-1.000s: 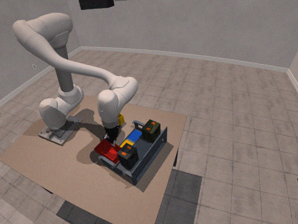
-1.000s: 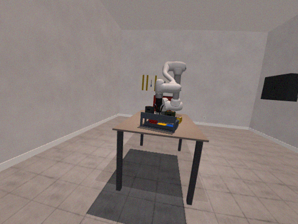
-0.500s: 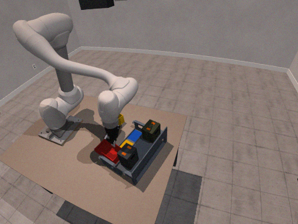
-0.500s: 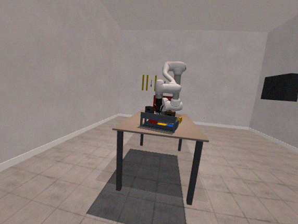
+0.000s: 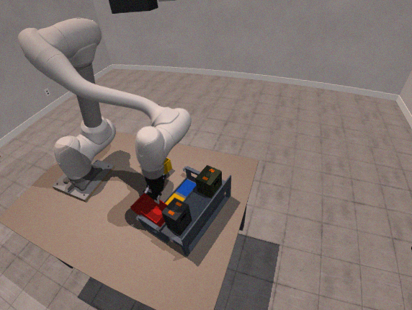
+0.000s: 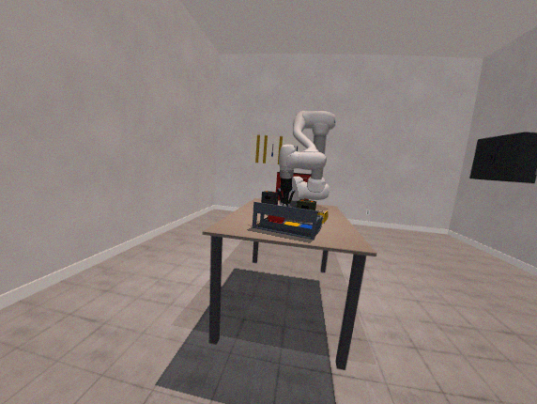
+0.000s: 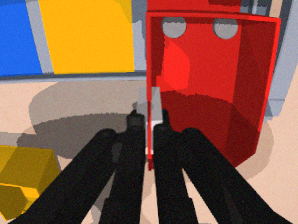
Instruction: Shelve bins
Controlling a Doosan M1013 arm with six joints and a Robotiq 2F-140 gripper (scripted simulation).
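Red bin [image 5: 148, 206] [image 7: 205, 75]: held by me at the red-marked end of the shelf [image 5: 209, 217] [image 6: 286, 210] [image 7: 90, 76], its far end overlapping the shelf's front edge in my wrist view; I cannot tell whether it touches.
My gripper [image 5: 153, 196] [image 6: 285, 204] [image 7: 149, 100]: closed on one side wall of that bin, one finger inside, one outside.
Grey discs [image 7: 174, 26]: two, inside the red bin, near its far end.
Yellow mark [image 5: 175, 199] [image 6: 292, 224] [image 7: 87, 37]: uncovered, between the red end and the blue mark [image 5: 186, 187] [image 6: 306, 226] [image 7: 17, 40].
Yellow bin [image 5: 168, 166] [image 6: 324, 216] [image 7: 30, 167]: on my table [image 5: 90, 245] [image 6: 225, 225] [image 7: 15, 100], apart from the red one.
Dark boxes [image 5: 176, 216] [image 6: 269, 196]: two, towards opposite ends of the shelf, orange patches on top.
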